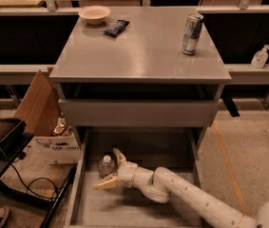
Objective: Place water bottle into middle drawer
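The water bottle (106, 166), small and clear with a white cap, stands upright on the floor of the middle drawer (124, 208), near its left wall. The drawer is pulled out below the cabinet. My gripper (106, 170) reaches into the drawer from the right, at the bottle. Its fingers are spread open, one finger (118, 156) behind and above the bottle and the other low in front of it. The bottle sits between them, and I cannot tell whether they still touch it.
A shut drawer front (139, 113) sits above the open drawer. On the cabinet top stand a silver-blue can (191, 33), a bowl (94, 14) and a dark snack packet (116, 27). A cardboard box (36, 103) and cables lie on the floor at left.
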Robot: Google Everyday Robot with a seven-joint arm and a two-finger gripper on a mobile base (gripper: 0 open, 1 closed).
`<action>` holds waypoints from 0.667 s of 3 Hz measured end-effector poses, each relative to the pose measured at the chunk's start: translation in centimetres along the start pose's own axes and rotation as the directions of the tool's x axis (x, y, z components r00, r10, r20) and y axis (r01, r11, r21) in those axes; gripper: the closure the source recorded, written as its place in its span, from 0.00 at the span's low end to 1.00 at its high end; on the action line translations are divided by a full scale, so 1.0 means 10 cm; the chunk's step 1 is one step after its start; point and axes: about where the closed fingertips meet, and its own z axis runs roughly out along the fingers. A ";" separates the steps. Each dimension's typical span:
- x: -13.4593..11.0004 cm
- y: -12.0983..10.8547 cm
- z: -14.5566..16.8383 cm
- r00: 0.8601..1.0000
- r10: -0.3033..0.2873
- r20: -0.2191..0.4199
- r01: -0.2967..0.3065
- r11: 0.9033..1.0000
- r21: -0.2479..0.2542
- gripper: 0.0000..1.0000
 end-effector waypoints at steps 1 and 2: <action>0.00 0.00 0.00 1.000 0.000 0.000 0.000 1.000 0.000 0.00; -0.18 0.02 -0.09 1.000 -0.006 -0.024 0.005 0.999 -0.034 0.00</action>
